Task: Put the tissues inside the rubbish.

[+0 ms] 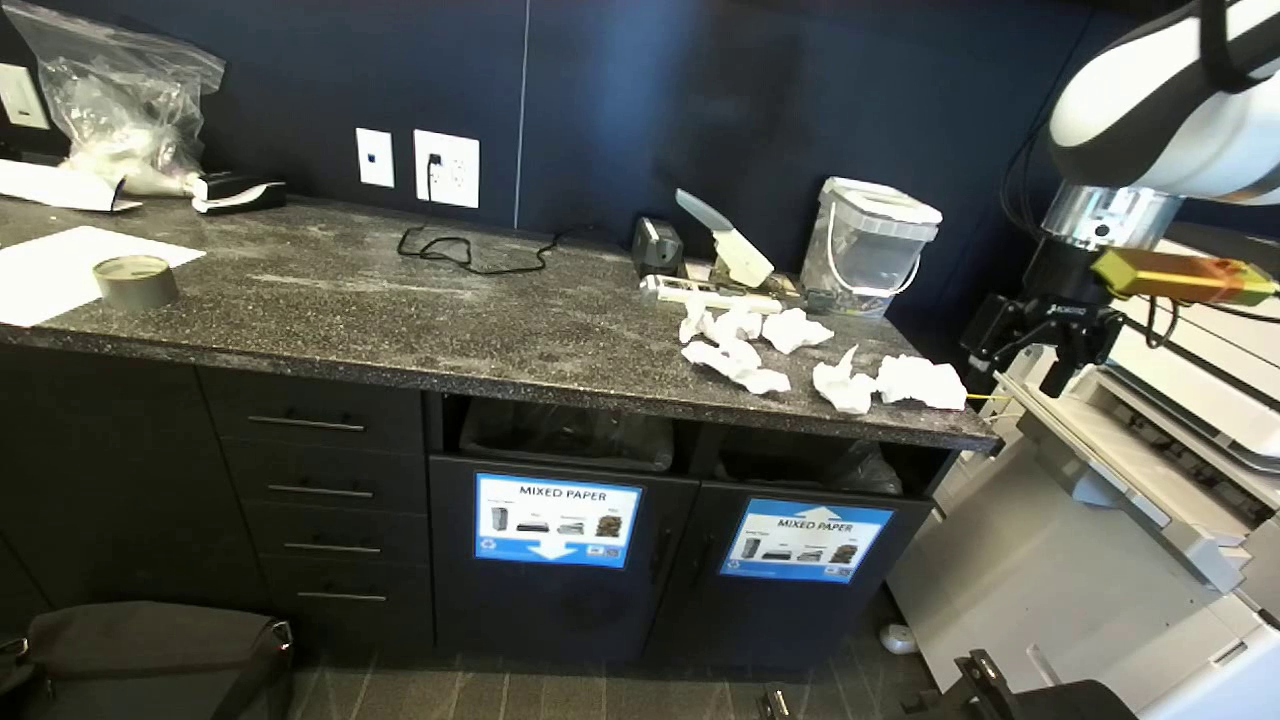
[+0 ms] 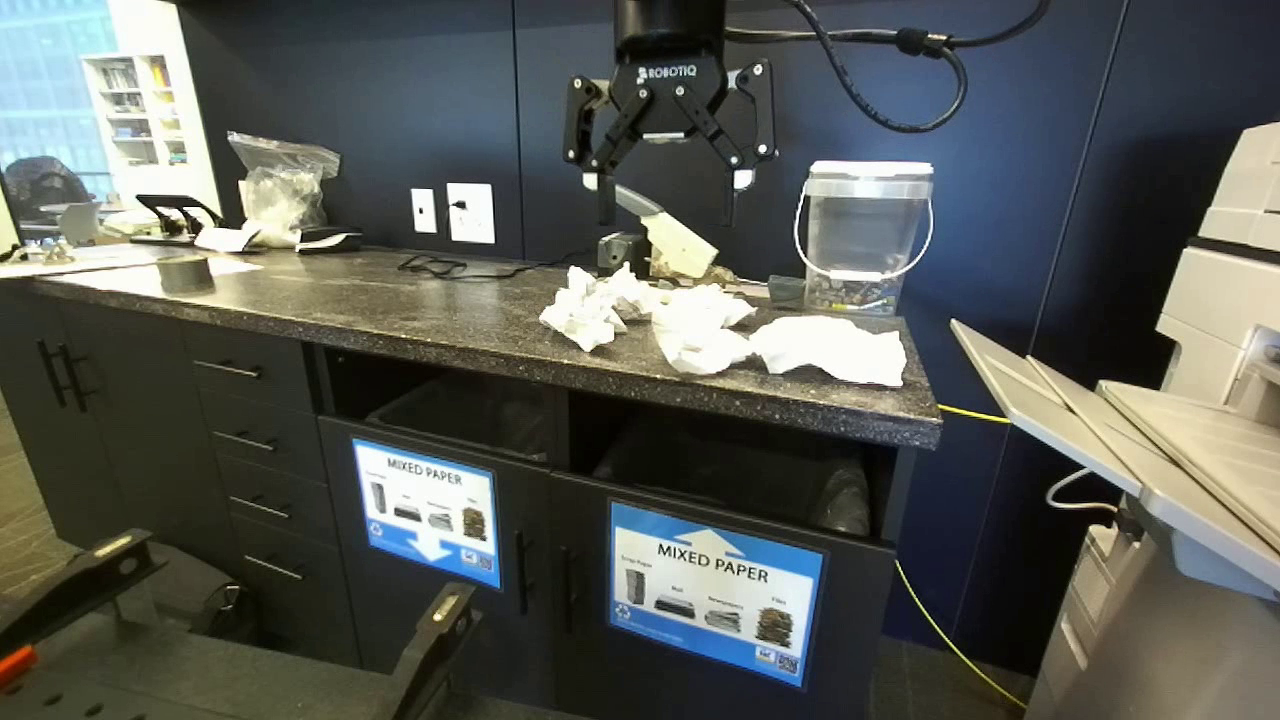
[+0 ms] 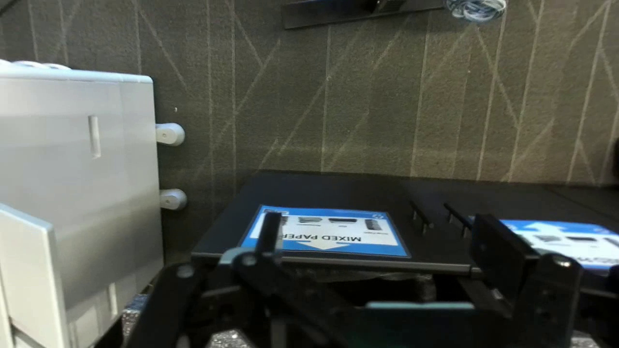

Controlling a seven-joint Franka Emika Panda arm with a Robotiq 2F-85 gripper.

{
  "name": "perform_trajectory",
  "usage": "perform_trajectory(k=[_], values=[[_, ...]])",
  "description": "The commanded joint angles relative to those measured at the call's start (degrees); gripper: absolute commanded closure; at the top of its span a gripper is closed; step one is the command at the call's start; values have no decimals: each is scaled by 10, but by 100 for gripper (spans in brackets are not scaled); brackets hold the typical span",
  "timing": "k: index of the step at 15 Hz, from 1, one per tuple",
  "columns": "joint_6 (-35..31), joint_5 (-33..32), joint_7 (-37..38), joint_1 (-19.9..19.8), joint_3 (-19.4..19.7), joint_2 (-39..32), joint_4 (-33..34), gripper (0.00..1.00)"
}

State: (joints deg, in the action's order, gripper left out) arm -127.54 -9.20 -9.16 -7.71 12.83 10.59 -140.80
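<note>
- The gripper [image 2: 668, 207] is held higher than the counter [image 2: 340, 300], its jaws spread wide with nothing gripped.
- The tissues [image 2: 700, 330] are scattered on the counter, near its end; they are set lower than the gripper, so a descent is judged to be needed.
- How far back they lie cannot be told; none is shown in the wrist view, where the cabinet front [image 3: 435, 244] and floor [image 3: 367, 121] are seen.
- The end tissue [image 2: 835, 348] is stretched along the counter's front edge, and the jaws are parted likewise; a quarter turn may be wanted for a pinch across it.
- The bins [image 1: 640, 445] are set under the counter; its edge would have to be cleared.
</note>
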Motion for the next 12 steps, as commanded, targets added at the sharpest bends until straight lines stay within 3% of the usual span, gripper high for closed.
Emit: perform_trajectory(k=[1, 12], values=[[-9, -13, 117, -18, -20, -67, 63, 0], [20, 67, 395, -16, 0, -282, 292, 0]])
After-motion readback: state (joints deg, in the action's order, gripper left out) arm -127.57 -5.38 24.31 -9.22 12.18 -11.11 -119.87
